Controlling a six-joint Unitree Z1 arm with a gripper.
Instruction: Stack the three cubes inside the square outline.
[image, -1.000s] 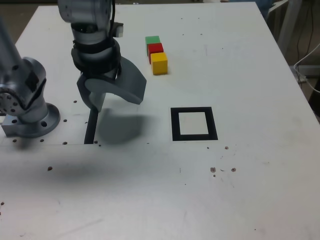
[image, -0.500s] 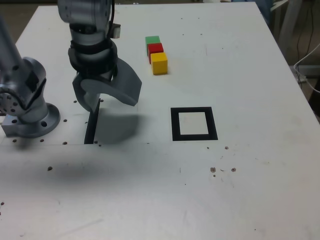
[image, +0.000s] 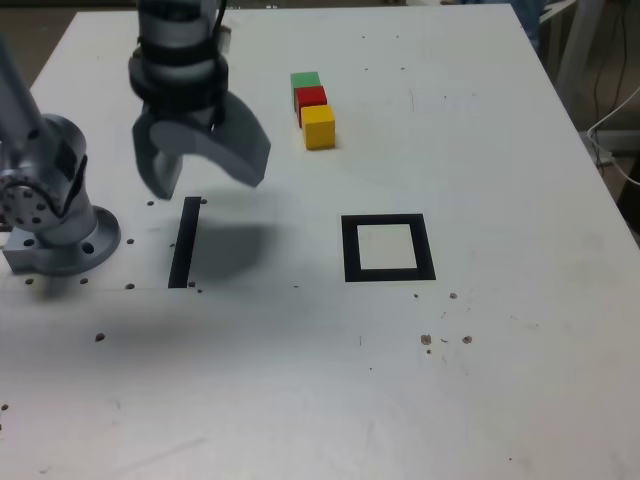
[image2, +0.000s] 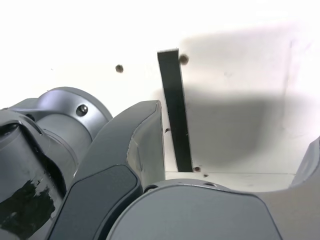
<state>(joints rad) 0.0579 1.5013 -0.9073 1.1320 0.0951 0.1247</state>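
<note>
Tool (image: 200, 178) is spread wide with nothing in it, hanging above the desk (image: 500, 380) near its left edge in the exterior view, over the black strip (image: 184, 243). Green cube (image: 305, 80), red cube (image: 311, 97) and yellow cube (image: 319, 127) sit in a touching row toward the far edge. The square outline (image: 388, 247), mid-desk, has only white inside.

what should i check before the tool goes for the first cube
1. Tool open and empty: ok.
2. Green cube, red cube, yellow cube in a touching row, none stacked: ok.
3. Room for the fingers around one cube: ok, left and right sides are free.
4. Square outline with nothing in it: ok.
5. Tool over a cube: not ok, it hangs near the black strip.
</note>
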